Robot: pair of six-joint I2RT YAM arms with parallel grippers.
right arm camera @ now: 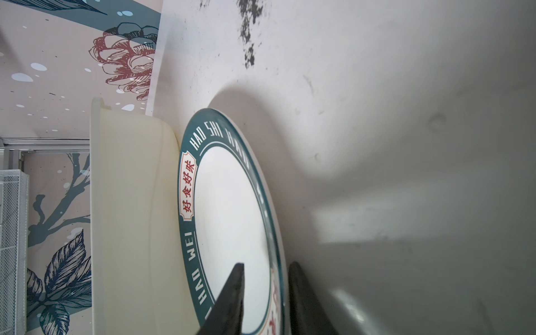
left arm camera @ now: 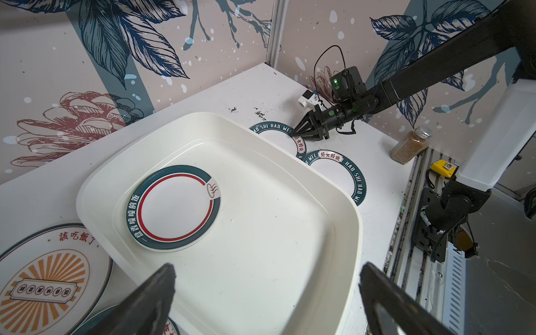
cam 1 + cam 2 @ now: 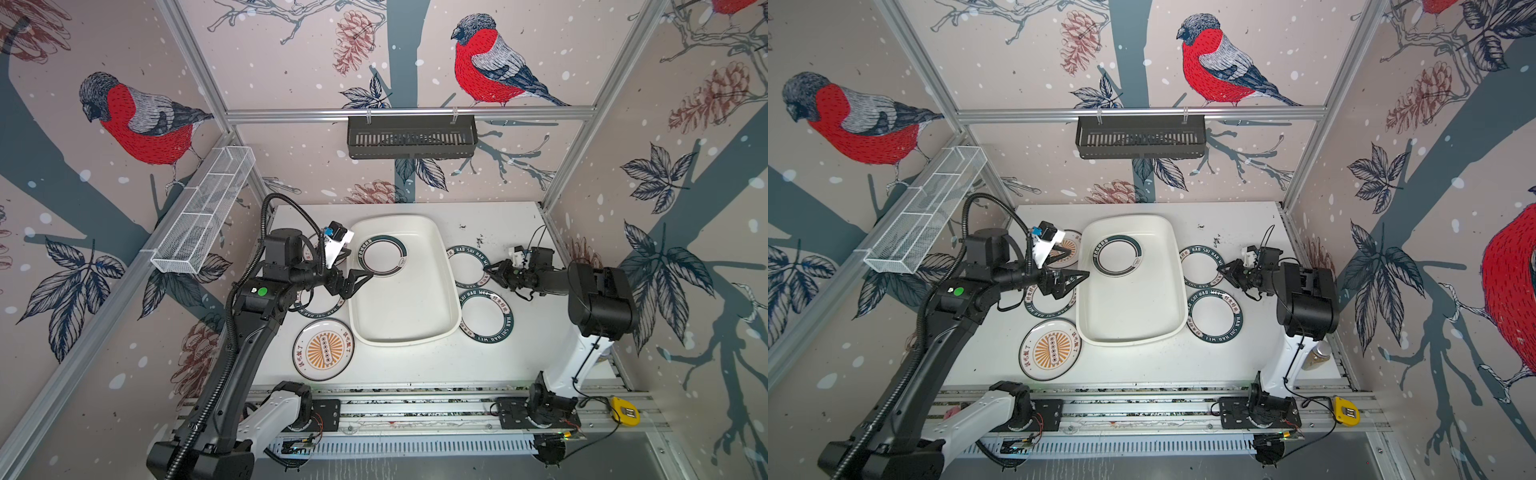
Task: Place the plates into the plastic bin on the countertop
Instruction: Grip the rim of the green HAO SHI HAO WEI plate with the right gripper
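The white plastic bin [image 3: 399, 307] [image 3: 1133, 307] sits mid-countertop with one green-and-red-ringed plate [image 3: 383, 255] [image 2: 174, 207] lying flat in its far end. My right gripper [image 3: 486, 269] [image 1: 266, 264] is closing on the rim of a green-lettered plate [image 3: 467, 266] [image 1: 229, 208] beside the bin's right wall, one finger over it and one under. A second lettered plate [image 3: 486, 316] lies nearer. My left gripper [image 3: 359, 284] [image 2: 266, 266] hangs open and empty over the bin's left rim. To the bin's left lie a sunburst plate [image 3: 323, 350], another sunburst plate [image 2: 43, 284] and a lettered plate [image 3: 1050, 305].
A black slotted rack [image 3: 411, 137] hangs on the back wall and a white wire basket [image 3: 203, 212] on the left wall. A spice jar [image 2: 410, 145] stands at the right edge, near a yellow tape measure [image 3: 623, 411]. Dark crumbs [image 3: 478, 239] dot the far countertop.
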